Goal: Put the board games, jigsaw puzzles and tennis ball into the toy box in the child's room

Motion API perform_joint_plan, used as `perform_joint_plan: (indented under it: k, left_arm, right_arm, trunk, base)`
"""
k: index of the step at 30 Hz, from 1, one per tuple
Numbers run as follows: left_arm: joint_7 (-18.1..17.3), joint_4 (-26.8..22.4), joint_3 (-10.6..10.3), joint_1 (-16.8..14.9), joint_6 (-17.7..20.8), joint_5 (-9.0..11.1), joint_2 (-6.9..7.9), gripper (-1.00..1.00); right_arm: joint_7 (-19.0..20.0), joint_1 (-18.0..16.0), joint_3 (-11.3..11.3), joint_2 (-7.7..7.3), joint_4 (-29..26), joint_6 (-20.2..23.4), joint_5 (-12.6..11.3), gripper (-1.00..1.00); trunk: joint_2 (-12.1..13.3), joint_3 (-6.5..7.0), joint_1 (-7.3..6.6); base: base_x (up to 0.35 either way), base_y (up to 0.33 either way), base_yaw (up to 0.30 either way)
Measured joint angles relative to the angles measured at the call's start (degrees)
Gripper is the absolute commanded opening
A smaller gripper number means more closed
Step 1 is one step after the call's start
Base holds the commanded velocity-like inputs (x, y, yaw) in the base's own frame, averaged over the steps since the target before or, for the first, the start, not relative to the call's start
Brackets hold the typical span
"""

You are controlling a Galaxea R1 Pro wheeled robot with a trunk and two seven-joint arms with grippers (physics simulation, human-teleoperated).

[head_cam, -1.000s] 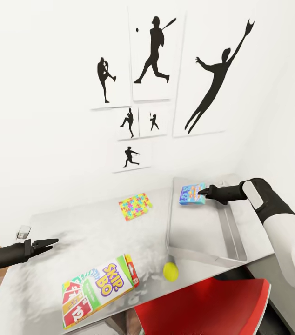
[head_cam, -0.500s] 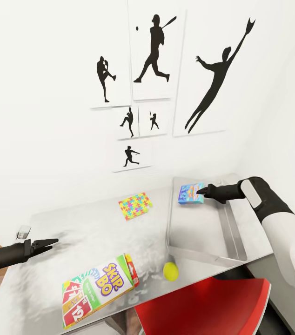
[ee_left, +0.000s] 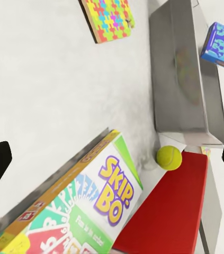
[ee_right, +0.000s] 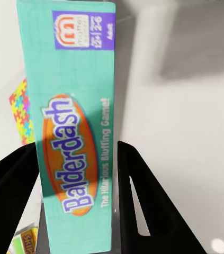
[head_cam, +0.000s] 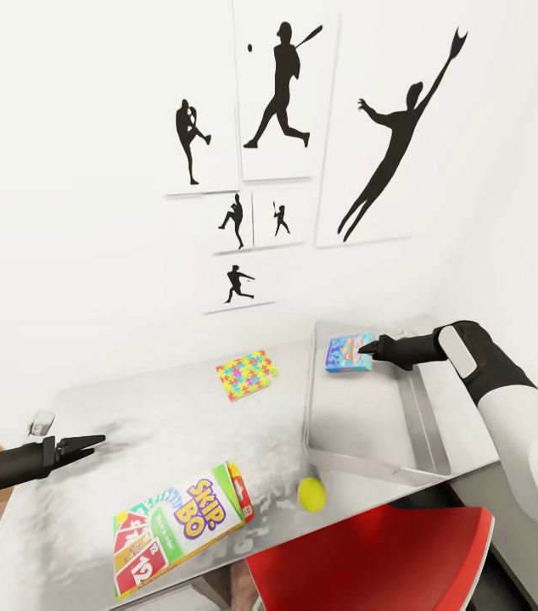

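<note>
since a second ago the right gripper (head_cam: 369,349) is edging the blue board game (head_cam: 347,353) left, clamping its narrow edge over the toy box (head_cam: 426,424) at centre right. stiff, light, smooth cardboard, probably slippery. left gripper (head_cam: 91,443) is hanging parted, empty.

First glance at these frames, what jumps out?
The right gripper holds the blue Balderdash board game over the far end of the grey toy box. Near the table's front edge lie the bright SKIP-BO box and the tennis ball. A jigsaw puzzle lies mid-table.
</note>
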Motion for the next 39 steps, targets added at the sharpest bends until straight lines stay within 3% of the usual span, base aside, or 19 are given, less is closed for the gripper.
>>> perform_joint_plan:
  k: [5, 12, 15, 23, 39]
  left_arm:
    - [0.0, -0.1, 0.0, 0.0, 0.0, 0.6, 0.60, 1.00]
    - [0.0, -0.8, 0.0, -0.7, 0.3, 6.0, 1.02, 1.00]
    - [0.0, -1.4, -0.3, -3.1, 0.7, 8.1, 2.26, 1.00]
    - [0.0, -2.0, -0.6, -6.3, 1.4, 9.3, 3.24, 1.00]
    - [0.0, -2.1, -0.7, -7.0, 1.6, 9.4, 3.34, 1.00]
  right_arm:
    - [0.0, 0.0, 0.0, -0.29, 0.0, 0.0, 0.0, -1.00]
    - [0.0, -0.1, 0.0, -0.03, 0.0, 0.0, -0.1, -1.00]
    - [0.0, -0.1, 0.0, 0.02, 0.0, 0.0, -0.1, -1.00]
    - [0.0, -0.4, 0.1, -0.24, 0.0, 0.0, 0.0, -1.00]
    - [0.0, -1.0, 0.1, 0.10, 1.0, 0.0, -0.1, -1.00]
  trunk:
    - [0.0, -0.43, 0.00]
    - [0.0, -1.08, 0.00]
    - [0.0, -1.35, 0.00]
    - [0.0, -2.11, 0.00]
    - [0.0, -3.62, 0.00]
  base:
    - [0.000, 0.000, 0.000]
    - [0.000, 0.000, 0.000]
    - [0.000, 0.000, 0.000]
    - [0.000, 0.000, 0.000]
    - [0.000, 0.000, 0.000]
